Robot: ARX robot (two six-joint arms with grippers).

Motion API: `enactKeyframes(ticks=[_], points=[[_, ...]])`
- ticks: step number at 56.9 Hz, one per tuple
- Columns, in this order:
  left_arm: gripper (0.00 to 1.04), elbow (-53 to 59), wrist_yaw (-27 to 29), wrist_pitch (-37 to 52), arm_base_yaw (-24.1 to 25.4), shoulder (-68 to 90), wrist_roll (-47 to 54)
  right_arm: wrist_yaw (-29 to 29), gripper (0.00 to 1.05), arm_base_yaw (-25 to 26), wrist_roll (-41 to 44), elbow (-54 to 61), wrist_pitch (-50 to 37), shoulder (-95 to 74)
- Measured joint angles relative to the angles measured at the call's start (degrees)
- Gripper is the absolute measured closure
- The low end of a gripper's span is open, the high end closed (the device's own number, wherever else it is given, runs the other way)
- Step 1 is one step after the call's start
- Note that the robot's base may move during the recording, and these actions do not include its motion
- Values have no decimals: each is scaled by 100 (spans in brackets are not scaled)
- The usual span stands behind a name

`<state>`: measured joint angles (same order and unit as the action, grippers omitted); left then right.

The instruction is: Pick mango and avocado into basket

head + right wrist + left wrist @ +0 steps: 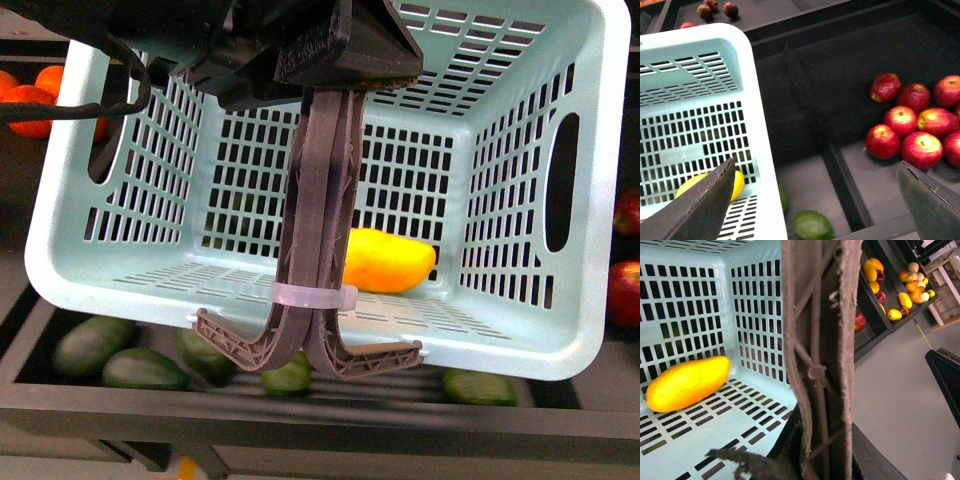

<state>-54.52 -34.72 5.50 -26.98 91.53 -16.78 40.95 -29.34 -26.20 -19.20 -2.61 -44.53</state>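
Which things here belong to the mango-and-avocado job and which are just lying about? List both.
Job: basket; mango, already inside it; avocados in the bin beneath.
Lying about: red apples; orange fruit behind the basket; mixed fruit on the far shelves.

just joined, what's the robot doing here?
The left gripper holds the basket up by its rim. The mango already lies inside. No avocado shows in it yet: several avocados sit on the shelf below. The right gripper is open over that shelf, near one avocado, with red apples in the next compartment.
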Motion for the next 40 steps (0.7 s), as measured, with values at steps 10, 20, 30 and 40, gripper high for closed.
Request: enactKeyframes(ticks=[10,20,30,40], points=[[97,0,-11,0,0,0,-2,-2,9,0,0,-4,0,2],[97,0,-2,0,0,0,2,-2,9,0,0,0,0,-4],[97,0,-11,0,0,0,2,-2,9,0,0,0,0,-4],[97,-4,-11,0,26,0,4,-46,9,-15,2,-2,0,-11]])
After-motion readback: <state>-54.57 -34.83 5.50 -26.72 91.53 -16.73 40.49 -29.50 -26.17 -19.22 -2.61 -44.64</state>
